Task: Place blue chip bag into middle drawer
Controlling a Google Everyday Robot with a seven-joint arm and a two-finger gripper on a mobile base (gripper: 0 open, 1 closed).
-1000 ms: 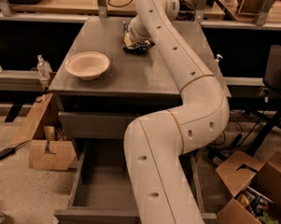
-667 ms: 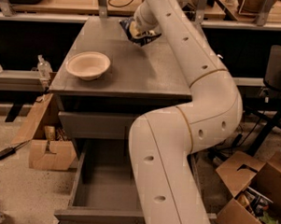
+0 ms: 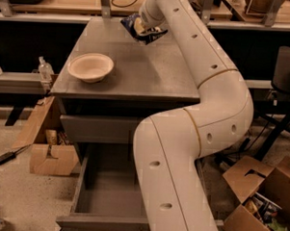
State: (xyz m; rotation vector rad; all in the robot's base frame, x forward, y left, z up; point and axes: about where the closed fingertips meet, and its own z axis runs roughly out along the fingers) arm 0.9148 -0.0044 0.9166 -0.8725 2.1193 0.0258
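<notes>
The blue chip bag [image 3: 147, 34] is a crumpled dark-blue foil bag hanging just above the far part of the grey cabinet top [image 3: 151, 74]. My gripper [image 3: 143, 24] is shut on its upper part, at the end of my white arm, which reaches up across the view. The middle drawer [image 3: 107, 195] stands pulled out low in front of the cabinet, an open grey tray with nothing in it. My arm hides its right side and the right part of its front.
A beige bowl [image 3: 90, 67] sits on the left of the cabinet top. A shut grey drawer front [image 3: 96, 129] is above the open drawer. Cardboard boxes stand on the floor at left [image 3: 51, 156] and right [image 3: 261, 209]. A dark chair [image 3: 287, 70] is at right.
The gripper has lifted the blue chip bag off the cabinet top and holds it a little higher than before.
</notes>
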